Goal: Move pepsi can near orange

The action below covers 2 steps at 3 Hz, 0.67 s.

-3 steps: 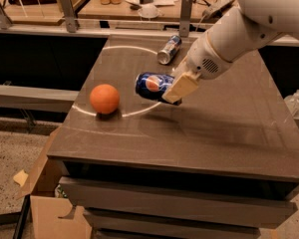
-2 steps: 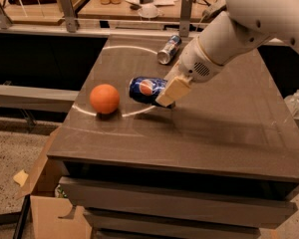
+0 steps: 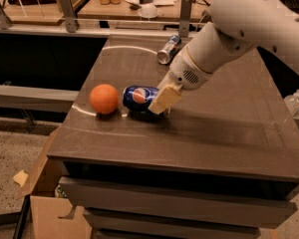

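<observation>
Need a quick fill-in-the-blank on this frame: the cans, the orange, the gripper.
1. The pepsi can lies on its ___ on the table.
2. In the camera view, the orange sits just ___ of the pepsi can.
3. The gripper is open at the pepsi can's ___ end.
4. The silver can lies toward the table's ___ edge.
Missing words: side; left; right; far.

cam: single, high, tilted down on table (image 3: 214, 133) | faces 12 o'clock | mid-range | gripper (image 3: 160, 103) at centre, open, pepsi can (image 3: 138, 96) at its 9 o'clock

Glossy metal pepsi can (image 3: 138, 97), matt plastic gripper (image 3: 158, 102) open beside it, smooth orange (image 3: 104, 98)
</observation>
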Motion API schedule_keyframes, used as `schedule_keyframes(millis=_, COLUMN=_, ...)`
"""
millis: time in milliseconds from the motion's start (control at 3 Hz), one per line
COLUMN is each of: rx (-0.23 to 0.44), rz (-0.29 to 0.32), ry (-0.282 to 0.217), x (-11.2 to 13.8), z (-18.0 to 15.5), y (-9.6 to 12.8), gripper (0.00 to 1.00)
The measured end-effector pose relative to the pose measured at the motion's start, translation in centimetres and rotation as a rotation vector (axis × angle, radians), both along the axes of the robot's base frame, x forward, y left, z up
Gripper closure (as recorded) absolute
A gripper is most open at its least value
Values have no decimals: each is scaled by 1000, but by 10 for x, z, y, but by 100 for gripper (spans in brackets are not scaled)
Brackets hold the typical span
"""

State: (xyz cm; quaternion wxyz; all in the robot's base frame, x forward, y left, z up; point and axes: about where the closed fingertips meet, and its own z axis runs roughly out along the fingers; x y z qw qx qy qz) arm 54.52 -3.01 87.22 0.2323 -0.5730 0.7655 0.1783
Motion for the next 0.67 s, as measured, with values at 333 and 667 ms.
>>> schedule_keyframes(millis=333, rx=9, rz=8, ry=18, x=-3, z=-6, y=8, gripper=29)
schedule_keyframes(millis=667, rx=14, rz=11, ry=23, x=-4, z=-7, y=10, gripper=6)
